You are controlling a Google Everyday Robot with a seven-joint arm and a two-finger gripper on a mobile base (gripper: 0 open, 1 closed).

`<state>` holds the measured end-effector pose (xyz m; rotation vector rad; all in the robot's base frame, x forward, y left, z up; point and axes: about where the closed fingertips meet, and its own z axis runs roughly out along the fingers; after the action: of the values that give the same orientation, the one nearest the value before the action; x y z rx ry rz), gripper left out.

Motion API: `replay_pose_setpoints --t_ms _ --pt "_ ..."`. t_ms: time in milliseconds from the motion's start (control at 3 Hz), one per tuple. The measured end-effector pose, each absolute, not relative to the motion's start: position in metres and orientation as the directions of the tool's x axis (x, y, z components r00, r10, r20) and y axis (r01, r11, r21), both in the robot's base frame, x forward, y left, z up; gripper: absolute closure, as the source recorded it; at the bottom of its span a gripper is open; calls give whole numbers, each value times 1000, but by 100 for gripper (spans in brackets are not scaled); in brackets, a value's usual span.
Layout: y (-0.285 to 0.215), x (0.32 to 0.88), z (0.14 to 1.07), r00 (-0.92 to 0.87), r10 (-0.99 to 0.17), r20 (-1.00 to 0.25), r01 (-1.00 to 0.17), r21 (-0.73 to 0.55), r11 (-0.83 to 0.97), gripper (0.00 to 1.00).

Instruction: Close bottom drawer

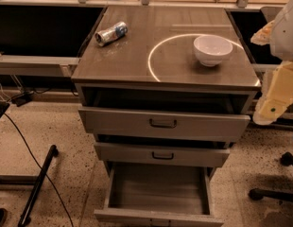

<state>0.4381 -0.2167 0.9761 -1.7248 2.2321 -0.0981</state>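
1 drawer, the bottom drawer [156, 193], is pulled far out at the foot of the bench [137, 56] and is seen empty, so a push on its front is judged necessary. The gripper [273, 105] is held right of the bench, apart from it; it is spread wide open.

Bottom drawer [158, 193] front cropped; gripper [273, 100] cropped at rt edge.
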Motion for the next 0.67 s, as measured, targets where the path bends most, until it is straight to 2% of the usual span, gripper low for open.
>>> replay_pose_setpoints --t_ms 667 --pt "-224 443 942 -233 -942 -239 -932 -223 287 0"
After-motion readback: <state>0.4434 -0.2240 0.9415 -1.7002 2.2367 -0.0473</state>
